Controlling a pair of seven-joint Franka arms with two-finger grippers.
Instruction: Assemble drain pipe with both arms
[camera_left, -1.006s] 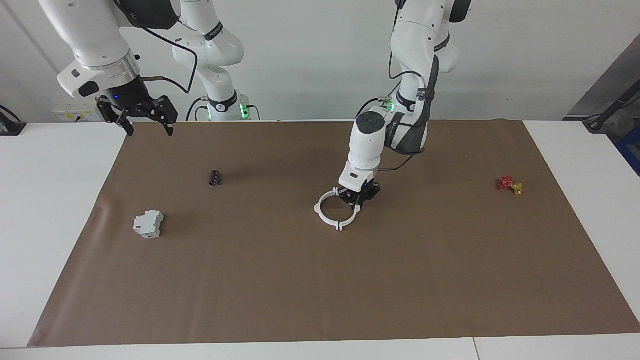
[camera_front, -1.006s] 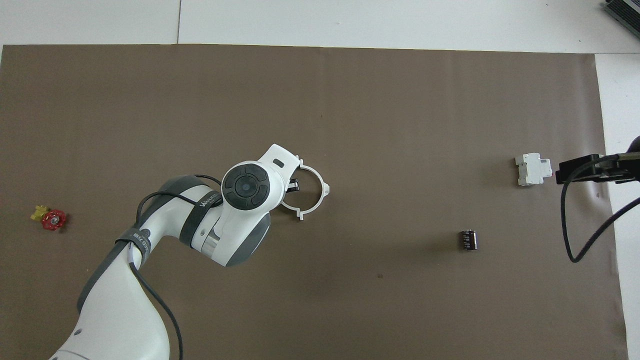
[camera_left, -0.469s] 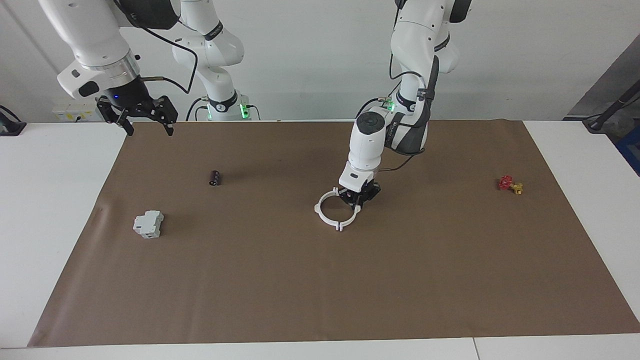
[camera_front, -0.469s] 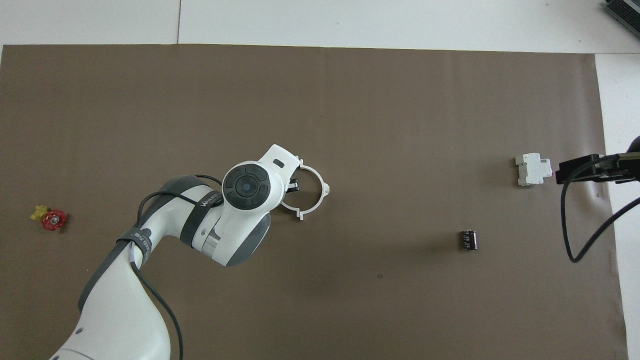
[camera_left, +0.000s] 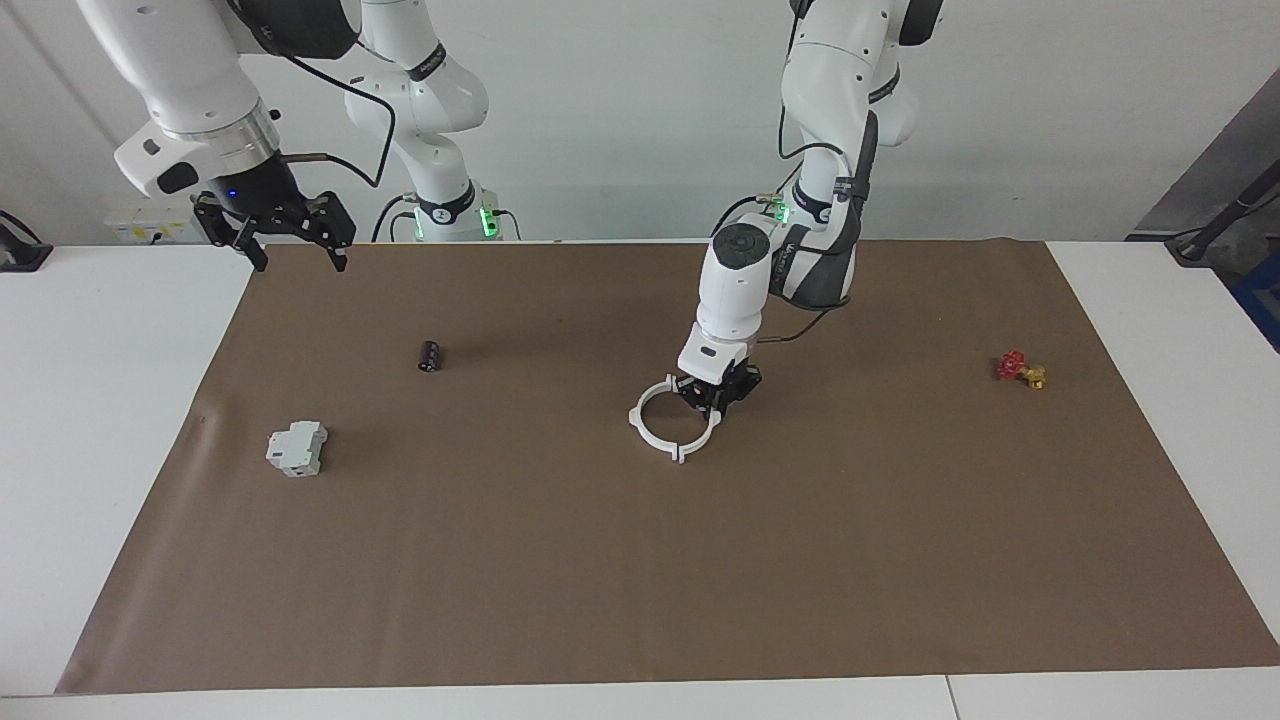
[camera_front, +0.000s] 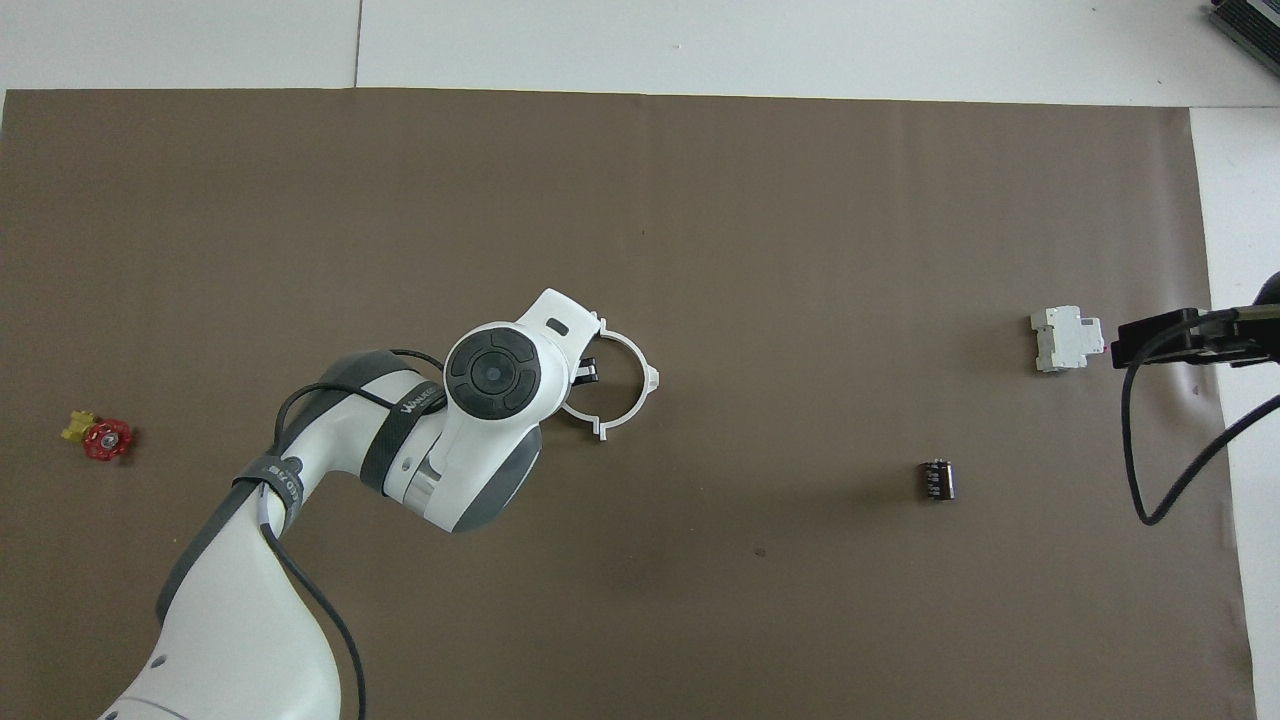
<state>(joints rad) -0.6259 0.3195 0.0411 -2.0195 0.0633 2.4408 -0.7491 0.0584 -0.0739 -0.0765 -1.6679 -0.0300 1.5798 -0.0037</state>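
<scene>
The drain pipe (camera_left: 652, 439) lies on the brown mat as one white ring with small flanged tabs, near the middle of the table. It also shows in the overhead view (camera_front: 651, 378). My left gripper (camera_left: 713, 402) is down at the ring's rim, on the side toward the left arm's end of the table. In the overhead view the left arm's hand covers that part of the ring, and the left gripper (camera_front: 585, 372) shows only partly. My right gripper (camera_left: 301, 265) is open and empty. It waits raised over the mat's edge at the right arm's end.
A grey boxy block (camera_left: 296, 447) and a small black cylinder (camera_left: 430, 355) lie toward the right arm's end. A red-and-yellow valve (camera_left: 1020, 369) lies toward the left arm's end. The brown mat (camera_left: 700, 580) covers most of the white table.
</scene>
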